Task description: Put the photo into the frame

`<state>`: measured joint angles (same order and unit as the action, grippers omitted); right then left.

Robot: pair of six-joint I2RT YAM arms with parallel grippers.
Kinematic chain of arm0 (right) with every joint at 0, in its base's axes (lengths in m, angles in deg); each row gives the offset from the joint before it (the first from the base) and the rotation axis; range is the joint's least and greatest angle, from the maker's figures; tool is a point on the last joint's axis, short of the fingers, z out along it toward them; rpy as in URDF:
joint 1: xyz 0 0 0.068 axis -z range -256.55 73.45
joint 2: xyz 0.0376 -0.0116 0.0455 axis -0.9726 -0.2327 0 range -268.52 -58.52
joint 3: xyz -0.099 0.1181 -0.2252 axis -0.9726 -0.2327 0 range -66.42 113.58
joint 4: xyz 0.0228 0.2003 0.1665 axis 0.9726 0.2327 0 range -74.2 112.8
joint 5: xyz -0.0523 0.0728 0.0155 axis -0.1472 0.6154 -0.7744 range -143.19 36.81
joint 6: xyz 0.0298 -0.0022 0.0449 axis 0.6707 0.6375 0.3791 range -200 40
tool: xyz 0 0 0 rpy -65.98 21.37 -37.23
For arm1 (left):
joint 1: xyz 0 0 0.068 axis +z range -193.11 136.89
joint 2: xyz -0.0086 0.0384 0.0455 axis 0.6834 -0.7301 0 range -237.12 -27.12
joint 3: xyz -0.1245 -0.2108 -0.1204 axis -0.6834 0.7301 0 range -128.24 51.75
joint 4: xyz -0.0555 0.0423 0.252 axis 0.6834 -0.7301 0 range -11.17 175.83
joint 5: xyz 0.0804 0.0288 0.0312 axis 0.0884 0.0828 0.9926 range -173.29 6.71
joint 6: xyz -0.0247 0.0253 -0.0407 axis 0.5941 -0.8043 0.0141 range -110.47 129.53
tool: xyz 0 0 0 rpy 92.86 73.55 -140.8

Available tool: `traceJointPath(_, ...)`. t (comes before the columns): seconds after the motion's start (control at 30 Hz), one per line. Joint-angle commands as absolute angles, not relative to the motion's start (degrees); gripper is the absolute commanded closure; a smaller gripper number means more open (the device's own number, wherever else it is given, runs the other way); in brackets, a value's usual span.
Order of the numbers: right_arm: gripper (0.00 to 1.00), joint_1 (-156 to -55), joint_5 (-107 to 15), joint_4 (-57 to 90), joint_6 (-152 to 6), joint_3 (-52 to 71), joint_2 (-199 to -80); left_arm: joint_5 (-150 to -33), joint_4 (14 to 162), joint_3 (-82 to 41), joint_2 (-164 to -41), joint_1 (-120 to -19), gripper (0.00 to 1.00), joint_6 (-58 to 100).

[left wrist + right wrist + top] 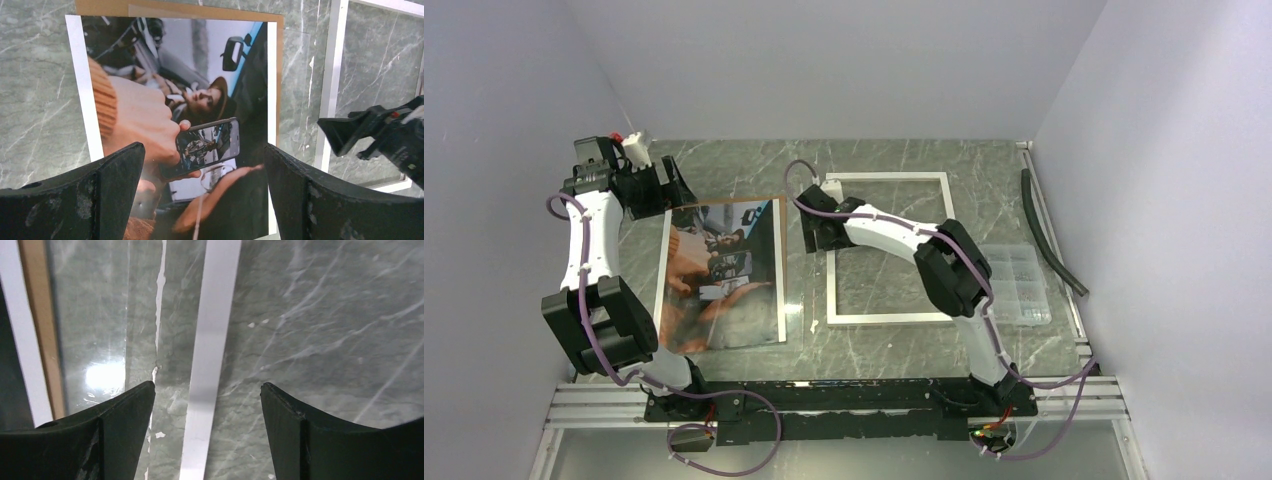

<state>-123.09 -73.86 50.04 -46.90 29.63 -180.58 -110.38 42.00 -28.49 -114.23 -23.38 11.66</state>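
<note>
The photo [721, 272] lies flat on the table left of centre, dark with orange-brown and white tones; in the left wrist view the photo [180, 110] shows a hand holding a phone. The white frame [887, 248] lies flat to its right. My left gripper [667, 192] is open above the photo's far edge, its fingers [112, 190] wide apart and empty. My right gripper [816, 232] is open over the frame's left rail [210, 360], which runs between the fingers [125, 425]. The frame's rail also shows in the left wrist view [330, 85].
A brown backing board [175, 10] sticks out from under the photo. A clear sheet [107, 320] lies between photo and frame. A clear plastic box [1016, 283] and a dark hose [1050, 232] lie at the right. Walls close in on three sides.
</note>
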Motion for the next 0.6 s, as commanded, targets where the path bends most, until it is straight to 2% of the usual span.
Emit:
traceJointPath(0.0, 0.2, -124.54, -73.33, 48.59, -44.79, 31.12, -183.52, -110.09, 40.5, -28.4, -113.92, -23.38, 0.05, 10.24)
traceJointPath(0.1, 0.25, -124.94, -73.56, 48.49, -44.13, 31.81, -185.06, -109.21, 39.77, -28.6, -113.76, -23.38, 0.05, 10.23)
traceJointPath(0.2, 0.35, -125.18, -73.76, 48.49, -43.17, 32.24, -186.2, -108.53, 38.87, -28.87, -113.8, -23.42, 0.05, 10.23)
traceJointPath(0.27, 0.45, -125.47, -73.93, 48.53, -42.72, 32.51, -186.92, -108.14, 38.64, -28.73, -113.53, -23.34, 0.05, 9.28)
traceJointPath(0.33, 0.62, -125.87, -73.58, 49.03, -42.19, 33.21, -187.58, -107.88, 38.51, -28.51, -113.32, -23.38, 0.05, 8.23)
traceJointPath(0.4, 0.74, -126.09, -72.66, 49.29, -42.19, 34.18, -187.67, -108.05, 38.18, -28.36, -113.26, -23.36, 0.05, 8.23)
traceJointPath(0.57, 0.88, -126.2, -69.89, 50.95, -41.39, 38.34, -184.16, -110.38, 38.16, -27.23, -112.97, -23.43, 0.05, 8.73)
